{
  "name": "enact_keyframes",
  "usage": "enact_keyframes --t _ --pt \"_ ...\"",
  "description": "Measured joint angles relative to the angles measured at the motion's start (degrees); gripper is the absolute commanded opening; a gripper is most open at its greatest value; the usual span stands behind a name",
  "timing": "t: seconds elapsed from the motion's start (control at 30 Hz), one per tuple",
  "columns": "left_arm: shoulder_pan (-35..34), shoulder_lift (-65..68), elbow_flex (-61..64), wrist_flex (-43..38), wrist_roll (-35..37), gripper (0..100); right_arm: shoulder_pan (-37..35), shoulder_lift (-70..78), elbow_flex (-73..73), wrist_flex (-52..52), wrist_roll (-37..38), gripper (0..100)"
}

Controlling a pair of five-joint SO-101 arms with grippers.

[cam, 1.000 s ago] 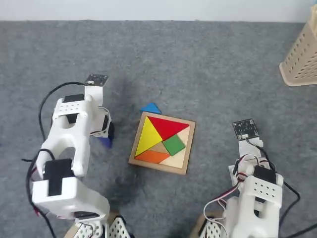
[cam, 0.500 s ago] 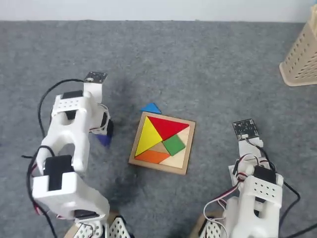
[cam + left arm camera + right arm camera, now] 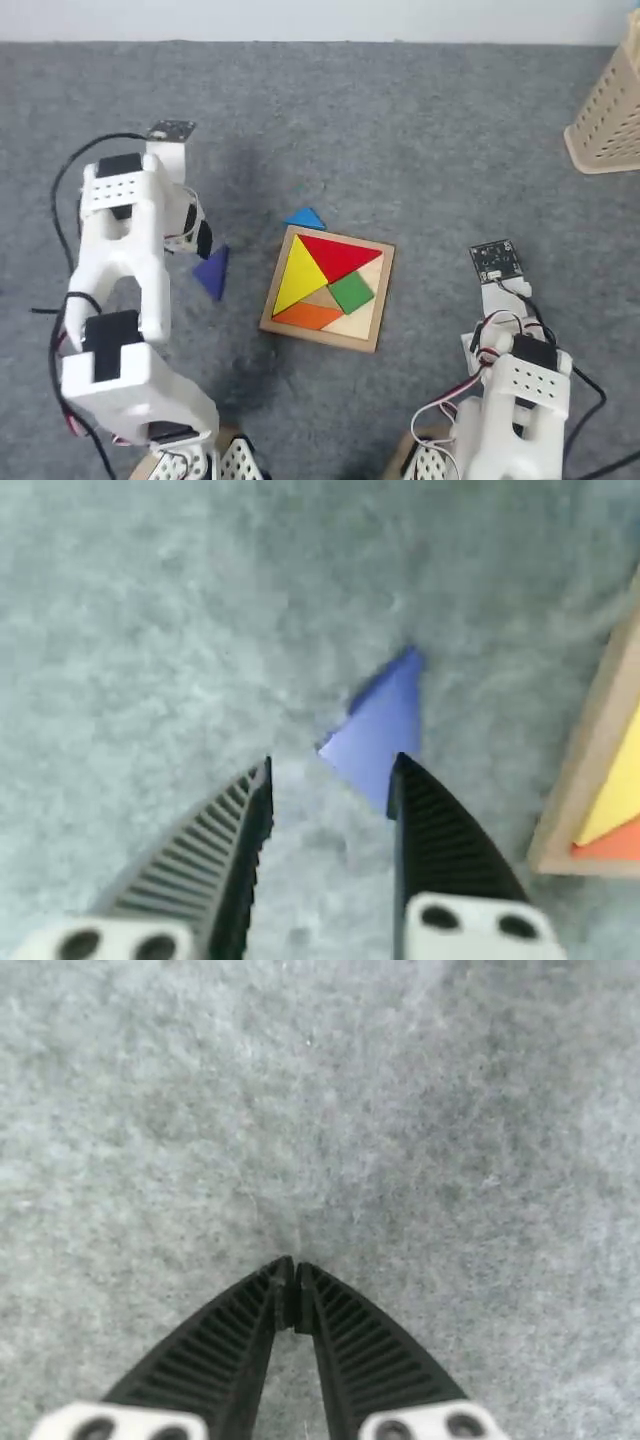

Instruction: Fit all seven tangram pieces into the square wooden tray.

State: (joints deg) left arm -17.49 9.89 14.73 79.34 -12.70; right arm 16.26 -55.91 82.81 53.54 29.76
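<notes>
The square wooden tray point(image 3: 330, 338) lies mid-table, holding a red triangle point(image 3: 336, 257), a yellow triangle point(image 3: 294, 276), a green square point(image 3: 351, 292) and an orange piece point(image 3: 308, 316). A dark blue triangle point(image 3: 213, 272) lies flat on the carpet left of the tray, and a light blue triangle point(image 3: 304, 218) lies just beyond the tray's far edge. My left gripper point(image 3: 330, 772) is open just short of the dark blue triangle point(image 3: 380, 725), holding nothing. My right gripper point(image 3: 291, 1268) is shut over bare carpet to the right of the tray.
A perforated beige stand point(image 3: 608, 110) occupies the far right corner. The tray's rim point(image 3: 590, 770) shows beside the dark blue triangle in the left wrist view. Grey carpet covers the whole table.
My left arm has lifted a little, still close to the dark blue triangle, which now lies uncovered on the carpet. The right arm has not moved.
</notes>
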Motion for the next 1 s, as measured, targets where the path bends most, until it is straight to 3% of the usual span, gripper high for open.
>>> enact_keyframes --t 0.3,0.6,1.0 --pt "4.13 0.0 13.27 -12.22 -2.29 18 0.0 0.0 0.0 0.0 0.0 0.6" --pt "8.88 -0.26 15.56 -13.19 -2.2 17 0.0 0.0 0.0 0.0 0.0 0.6" --pt "17.41 -1.85 14.95 -12.57 1.93 2 0.09 0.0 0.0 0.0 0.0 0.6"
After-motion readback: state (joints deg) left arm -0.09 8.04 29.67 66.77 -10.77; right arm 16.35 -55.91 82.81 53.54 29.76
